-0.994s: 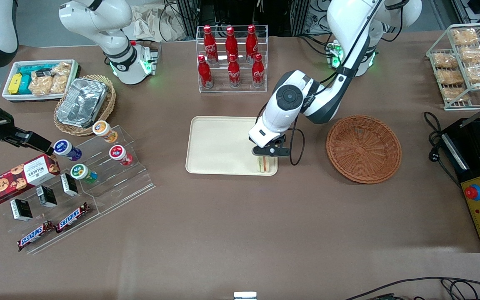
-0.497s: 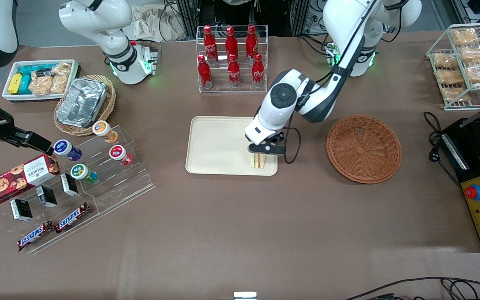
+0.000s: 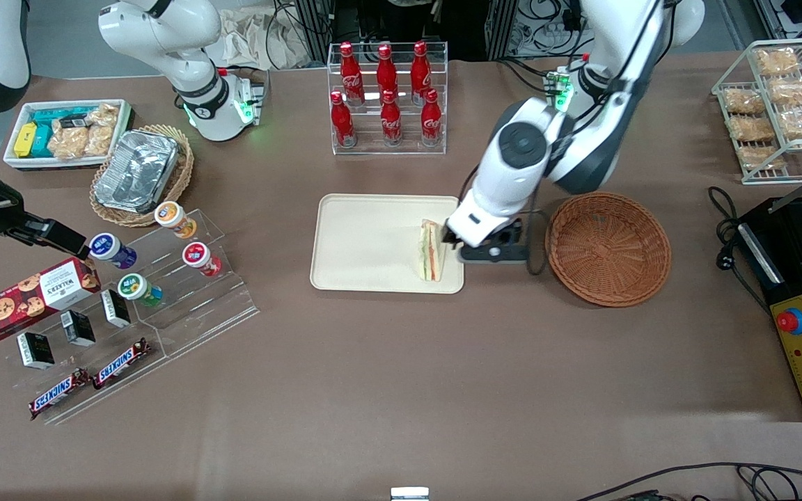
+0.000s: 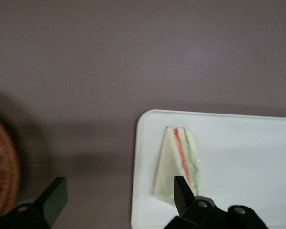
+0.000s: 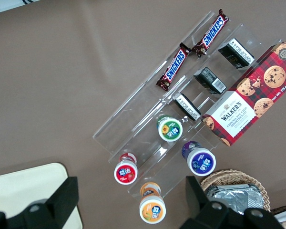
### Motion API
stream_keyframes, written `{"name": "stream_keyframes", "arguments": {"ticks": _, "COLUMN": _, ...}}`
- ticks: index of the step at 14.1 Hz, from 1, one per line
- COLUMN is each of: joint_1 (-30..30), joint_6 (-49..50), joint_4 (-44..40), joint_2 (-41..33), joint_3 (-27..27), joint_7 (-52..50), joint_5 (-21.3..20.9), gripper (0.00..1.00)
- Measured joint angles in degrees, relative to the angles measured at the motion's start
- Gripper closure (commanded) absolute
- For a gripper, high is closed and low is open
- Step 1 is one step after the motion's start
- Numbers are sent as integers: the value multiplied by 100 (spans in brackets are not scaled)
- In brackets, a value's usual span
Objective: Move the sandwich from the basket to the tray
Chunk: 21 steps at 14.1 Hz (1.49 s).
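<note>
White sandwich (image 3: 431, 250) with red, green, possibly orange stripes, cream tray (image 3: 366, 243), reddish-brown woven basket (image 3: 608, 248), black tool (image 4: 119, 202)

Basket (image 4: 1, 167) cut off at edge; pincer (image 4: 117, 193) fingertips only.

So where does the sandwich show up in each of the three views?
Front view: the sandwich lies on the tray, at its edge nearest the basket, with the open gripper above the table between them.
Left wrist view: sandwich lies on the tray, apart from the fingers.
Right wrist view: not in it.
Shared landmark: the tray.
</note>
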<state>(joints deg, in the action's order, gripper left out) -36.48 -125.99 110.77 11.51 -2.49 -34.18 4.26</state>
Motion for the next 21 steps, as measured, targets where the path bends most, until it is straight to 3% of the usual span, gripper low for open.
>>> {"name": "stream_keyframes", "arguments": {"ticks": 4, "joint_1": 16, "joint_6": 826, "joint_4": -11, "joint_2": -498, "joint_3": -603, "joint_7": -109, "joint_5": -70, "gripper": 1}}
{"name": "stream_keyframes", "arguments": {"ticks": 7, "joint_1": 19, "joint_6": 1189, "joint_4": -47, "joint_2": -596, "joint_3": -952, "joint_7": -140, "joint_5": -396, "gripper": 1}}
{"name": "stream_keyframes", "arguments": {"ticks": 10, "joint_1": 122, "joint_6": 1535, "joint_4": -288, "joint_2": -642, "joint_3": -1354, "joint_7": 188, "joint_5": -419, "gripper": 1}}
{"name": "stream_keyframes", "arguments": {"ticks": 16, "joint_1": 1083, "joint_6": 2849, "joint_4": -1107, "joint_2": -732, "joint_3": -1456, "joint_7": 2025, "joint_5": 59, "gripper": 1}}
{"name": "stream_keyframes", "arguments": {"ticks": 21, "joint_1": 1461, "joint_6": 3400, "joint_4": -1606, "joint_2": -809, "joint_3": -1450, "joint_7": 2847, "joint_5": 131, "gripper": 1}}
